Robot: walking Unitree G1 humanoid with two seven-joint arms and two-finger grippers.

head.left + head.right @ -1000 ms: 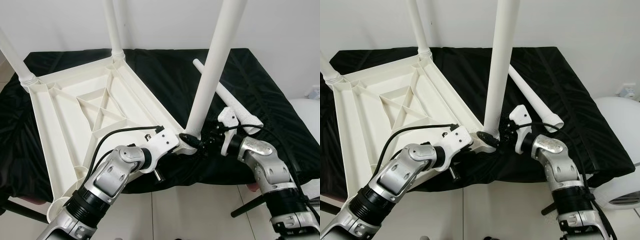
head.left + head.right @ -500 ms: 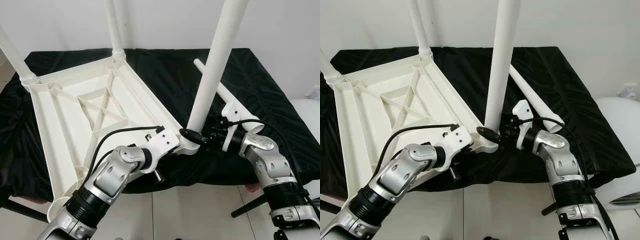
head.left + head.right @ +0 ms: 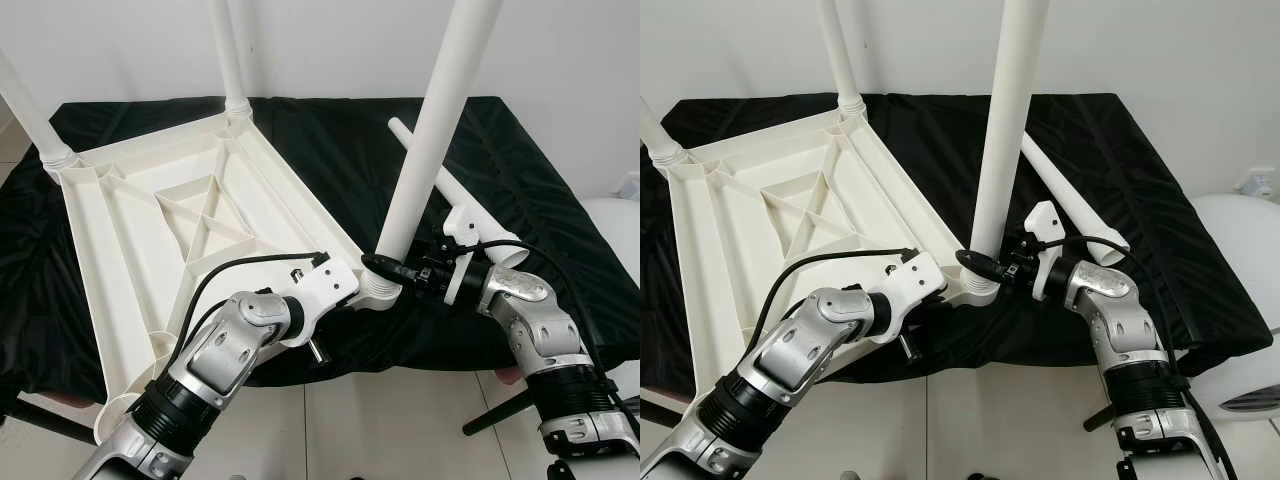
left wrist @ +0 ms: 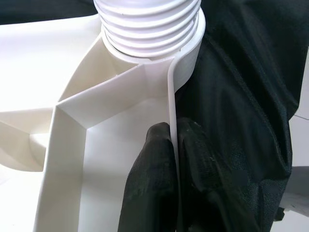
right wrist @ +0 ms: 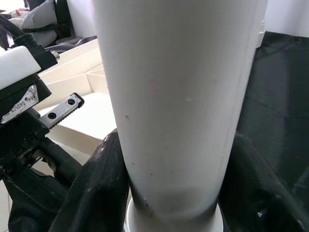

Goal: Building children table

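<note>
tabletop (image 3: 150, 215): lies upside down on the black-draped worktop (image 3: 520, 180), ribs upward.
cut off: the upper ends of the fitted legs are lost past the frame edge.
left tool (image 4: 171, 159): pinched on the tabletop's rim wall just beside the corner socket.
right tool (image 3: 985, 268): fingers (image 5: 96, 193) are closed around the base of the near leg (image 3: 425, 140).
nearby: a loose leg (image 3: 1065, 205) is seen lying on the cloth behind.
</note>
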